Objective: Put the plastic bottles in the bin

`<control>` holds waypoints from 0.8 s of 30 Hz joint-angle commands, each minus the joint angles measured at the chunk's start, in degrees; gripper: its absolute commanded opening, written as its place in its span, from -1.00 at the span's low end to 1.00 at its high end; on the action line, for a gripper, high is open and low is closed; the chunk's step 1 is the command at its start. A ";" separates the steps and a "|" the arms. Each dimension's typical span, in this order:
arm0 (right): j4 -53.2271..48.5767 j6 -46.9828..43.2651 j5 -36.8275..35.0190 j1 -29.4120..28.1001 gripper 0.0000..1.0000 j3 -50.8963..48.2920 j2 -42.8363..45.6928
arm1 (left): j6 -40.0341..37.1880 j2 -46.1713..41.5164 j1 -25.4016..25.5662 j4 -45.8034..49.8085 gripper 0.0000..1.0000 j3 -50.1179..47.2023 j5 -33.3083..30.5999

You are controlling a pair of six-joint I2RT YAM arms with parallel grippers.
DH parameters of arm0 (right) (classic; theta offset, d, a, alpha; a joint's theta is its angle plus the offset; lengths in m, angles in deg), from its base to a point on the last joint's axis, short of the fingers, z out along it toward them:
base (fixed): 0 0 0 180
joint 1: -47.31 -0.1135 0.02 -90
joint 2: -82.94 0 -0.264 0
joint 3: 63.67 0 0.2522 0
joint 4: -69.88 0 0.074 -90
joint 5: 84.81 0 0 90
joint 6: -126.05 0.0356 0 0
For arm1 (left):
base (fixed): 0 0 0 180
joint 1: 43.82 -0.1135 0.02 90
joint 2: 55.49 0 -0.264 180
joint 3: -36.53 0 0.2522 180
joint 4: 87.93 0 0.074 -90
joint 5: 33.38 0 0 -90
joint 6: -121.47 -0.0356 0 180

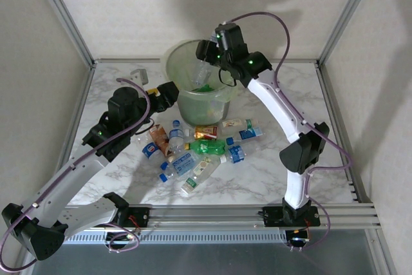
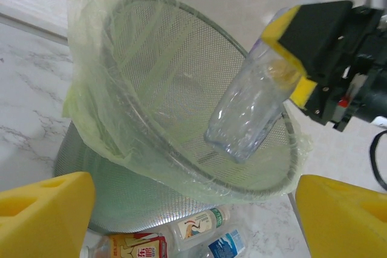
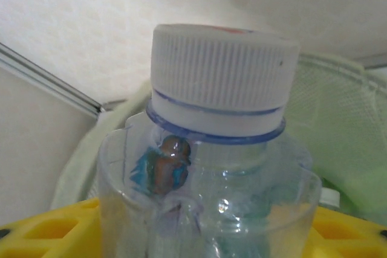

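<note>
My right gripper [image 1: 206,62] hangs over the pale-green bin [image 1: 177,56], shut on a clear bottle [image 1: 201,73] that points bottom-down into the opening. The left wrist view shows that bottle [image 2: 251,110] between the right gripper's yellow pads [image 2: 281,25], above the liner-wrapped bin [image 2: 121,107]. In the right wrist view its white cap [image 3: 221,80] rises between my yellow fingers [image 3: 48,234]. My left gripper [image 1: 168,89] is open and empty beside the bin's left wall. Several bottles [image 1: 199,149] lie piled in front of the bin; something green [image 1: 205,88] lies inside it.
A small grey object [image 1: 140,75] sits at the back left. Aluminium frame posts and white walls close in the marble table [image 1: 257,178]. Bottles with white [image 2: 196,225], blue [image 2: 224,246] and red-yellow [image 2: 133,247] labels lie at the bin's foot.
</note>
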 commanded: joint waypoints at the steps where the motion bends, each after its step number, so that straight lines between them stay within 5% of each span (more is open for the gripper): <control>1: -3.22 -1.19 2.34 0.16 0.29 2.46 -1.71 | 0.48 -0.67 -0.62 0.54 0.72 -0.37 -1.02; 14: -4.12 -0.89 3.16 0.17 0.49 3.25 -2.05 | 1.09 -1.20 -1.36 1.52 0.71 -1.34 -1.37; 24: -0.80 -1.87 -0.25 -0.27 0.51 -6.15 10.96 | 2.44 -2.59 -2.36 4.38 0.69 -2.15 -3.17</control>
